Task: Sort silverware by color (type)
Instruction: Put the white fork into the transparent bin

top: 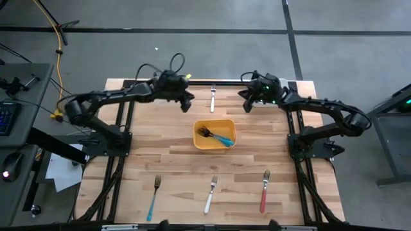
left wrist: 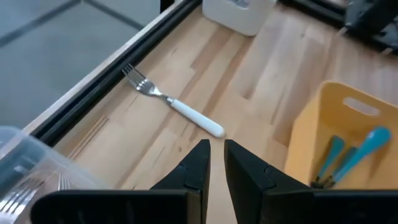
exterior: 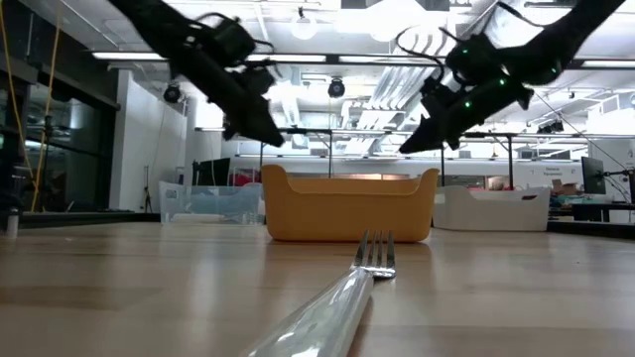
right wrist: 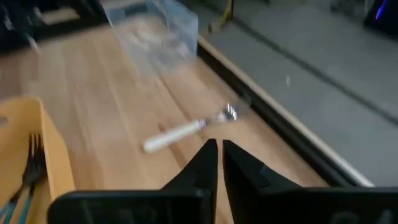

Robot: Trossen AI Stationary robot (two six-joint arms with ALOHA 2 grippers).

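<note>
A yellow bin (top: 215,135) at the table's middle holds blue-handled forks (left wrist: 357,152). A white-handled fork (top: 212,97) lies flat near the far edge, between the two arms. Along the near edge lie three forks: a blue-handled one (top: 154,197), a white-handled one (top: 211,194) and a red-handled one (top: 264,191). My left gripper (left wrist: 216,155) hovers left of the far fork, its fingers almost together with nothing between them. My right gripper (right wrist: 219,149) hovers right of that fork, shut and holding nothing. Both are raised above the table and point slanting down.
A clear plastic box (left wrist: 25,168) with forks in it stands at the far left, and a white bin (left wrist: 239,12) at the far right. A black rail (right wrist: 280,134) runs along the far edge. Bare wood lies between the yellow bin and the near row of forks.
</note>
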